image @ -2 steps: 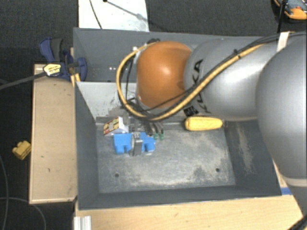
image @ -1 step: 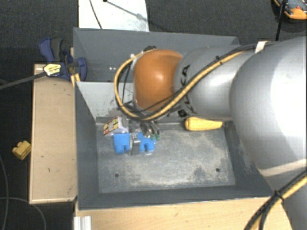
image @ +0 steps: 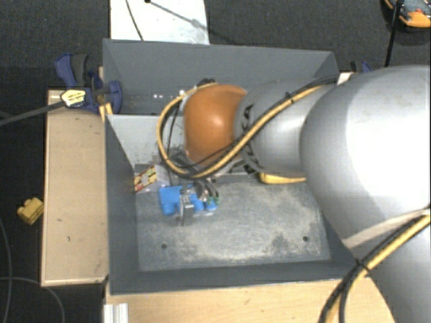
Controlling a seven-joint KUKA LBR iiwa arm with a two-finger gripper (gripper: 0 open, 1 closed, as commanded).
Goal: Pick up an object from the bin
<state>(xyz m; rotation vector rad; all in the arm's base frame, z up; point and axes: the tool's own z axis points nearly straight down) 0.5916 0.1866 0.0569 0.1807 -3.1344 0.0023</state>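
My gripper (image: 189, 205) is low over the left half of the bin floor, under the orange wrist cover. A bright blue blocky thing (image: 170, 199) lies right at it, with blue showing on both sides of the gripper's tip. Whether the gripper has hold of it is hidden from this angle. A small flat packet with yellow, red and white print (image: 145, 177) lies just up and left of it, against the bin's left wall.
A yellow curved piece (image: 279, 178) shows on the bin floor under the arm, to the gripper's right. The arm and its orange cover hide the back middle of the bin. Bare grey floor lies in front of and to the right of the gripper.
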